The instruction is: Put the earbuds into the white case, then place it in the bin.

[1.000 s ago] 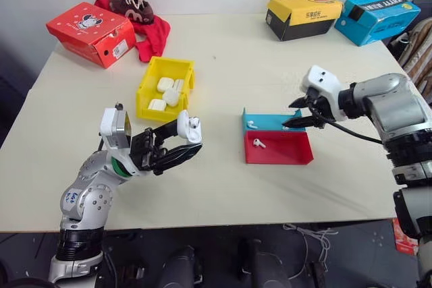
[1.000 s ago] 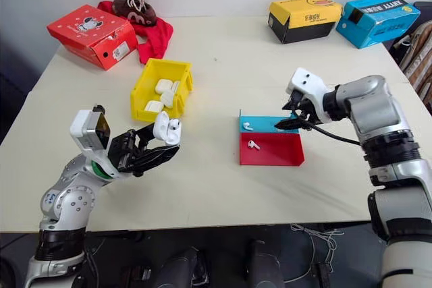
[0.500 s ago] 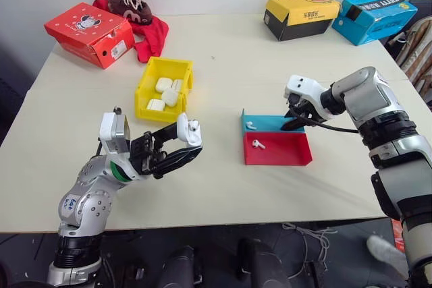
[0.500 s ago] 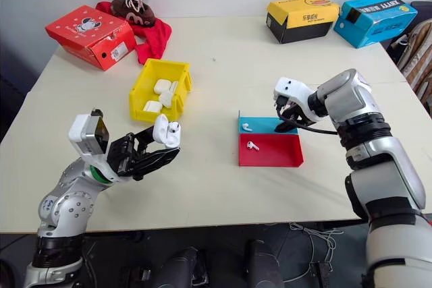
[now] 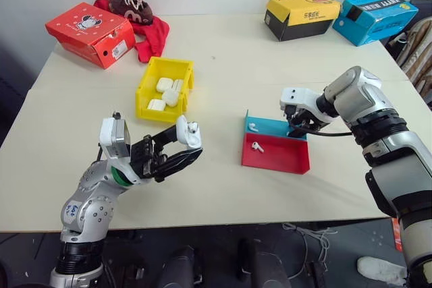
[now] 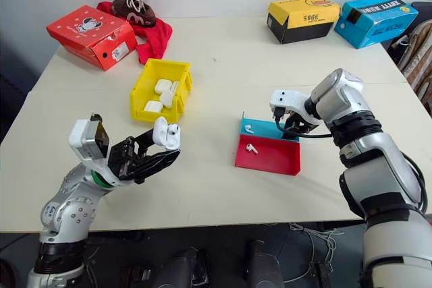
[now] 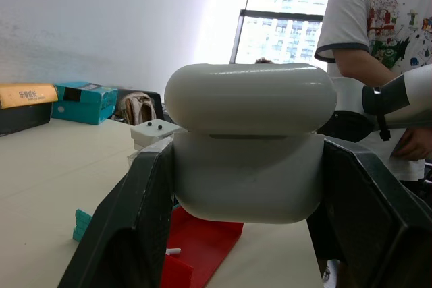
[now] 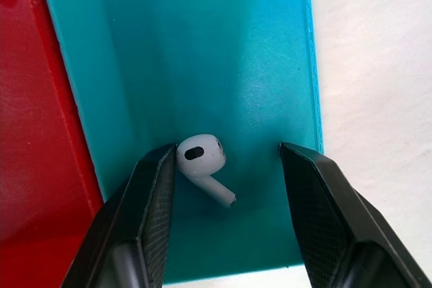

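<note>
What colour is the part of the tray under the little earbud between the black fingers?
Teal blue. The tiny white earbud lies on the shallow tray's blue half, clearest in the right wrist view.

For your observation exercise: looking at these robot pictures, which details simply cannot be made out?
- White case, left wrist view: sockets hidden; lid looks open.
- Bin, head views: insides of the white cases hidden.
- Person, left wrist view: cut off by the edge.
- Earbud beside right gripper: contact unclear.
</note>
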`<act>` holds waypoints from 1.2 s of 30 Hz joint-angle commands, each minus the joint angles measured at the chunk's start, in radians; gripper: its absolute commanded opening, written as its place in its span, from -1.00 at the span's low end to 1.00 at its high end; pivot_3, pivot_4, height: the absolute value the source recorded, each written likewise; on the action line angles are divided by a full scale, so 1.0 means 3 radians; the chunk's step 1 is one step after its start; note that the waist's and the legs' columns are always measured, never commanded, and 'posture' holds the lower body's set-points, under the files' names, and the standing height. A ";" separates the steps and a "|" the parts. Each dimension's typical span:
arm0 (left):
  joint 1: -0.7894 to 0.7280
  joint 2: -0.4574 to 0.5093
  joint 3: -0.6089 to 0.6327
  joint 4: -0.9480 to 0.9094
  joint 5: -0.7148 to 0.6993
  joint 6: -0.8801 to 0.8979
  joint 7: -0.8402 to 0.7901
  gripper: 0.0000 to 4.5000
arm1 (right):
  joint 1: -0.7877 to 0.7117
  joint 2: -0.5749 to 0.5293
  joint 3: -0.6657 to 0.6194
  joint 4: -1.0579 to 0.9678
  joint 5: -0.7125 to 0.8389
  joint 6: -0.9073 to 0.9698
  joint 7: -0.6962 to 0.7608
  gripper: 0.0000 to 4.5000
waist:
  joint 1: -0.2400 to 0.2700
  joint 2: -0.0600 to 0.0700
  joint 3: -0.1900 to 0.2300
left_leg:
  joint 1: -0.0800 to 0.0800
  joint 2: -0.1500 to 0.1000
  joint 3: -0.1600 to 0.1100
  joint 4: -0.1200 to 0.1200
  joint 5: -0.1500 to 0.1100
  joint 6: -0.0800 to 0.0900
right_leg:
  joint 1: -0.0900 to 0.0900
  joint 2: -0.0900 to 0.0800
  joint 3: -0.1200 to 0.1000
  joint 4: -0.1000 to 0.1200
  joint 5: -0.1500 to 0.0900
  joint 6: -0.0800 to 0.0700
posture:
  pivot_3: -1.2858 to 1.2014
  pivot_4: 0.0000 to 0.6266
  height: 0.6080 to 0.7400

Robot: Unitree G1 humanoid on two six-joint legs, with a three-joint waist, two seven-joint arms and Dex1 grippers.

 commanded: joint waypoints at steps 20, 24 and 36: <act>-0.0002 -0.0045 -0.0004 -0.0054 0.0037 -0.0135 -0.0008 0.24 | 0.0190 -0.0111 -0.0047 -0.0346 -0.0160 0.0116 0.0185 0.06 | 0.0003 0.0000 0.0000 | 0.0003 0.0000 -0.0001 0.0001 0.0000 0.0000 | 0.0002 -0.0001 0.0000 0.0004 0.0000 0.0000 | 0.03 -0.52 1.00; -0.0007 -0.0030 0.0005 -0.0046 0.0033 -0.0131 -0.0014 0.24 | 0.0234 -0.0115 -0.0065 -0.0429 -0.0142 0.0150 0.0178 -0.19 | 0.0000 -0.0001 0.0000 | 0.0012 0.0000 -0.0001 0.0001 0.0000 -0.0001 | 0.0010 -0.0002 0.0000 0.0003 0.0000 0.0000 | 0.03 -0.52 1.00; -0.0016 -0.0021 0.0005 -0.0039 0.0032 -0.0123 -0.0016 0.24 | 0.0316 -0.0113 -0.0103 -0.0578 -0.0112 0.0248 0.0177 -0.19 | -0.0001 -0.0001 0.0000 | 0.0018 0.0001 -0.0002 0.0001 -0.0001 -0.0003 | 0.0015 -0.0004 0.0001 0.0003 -0.0001 -0.0001 | 0.03 -0.52 1.00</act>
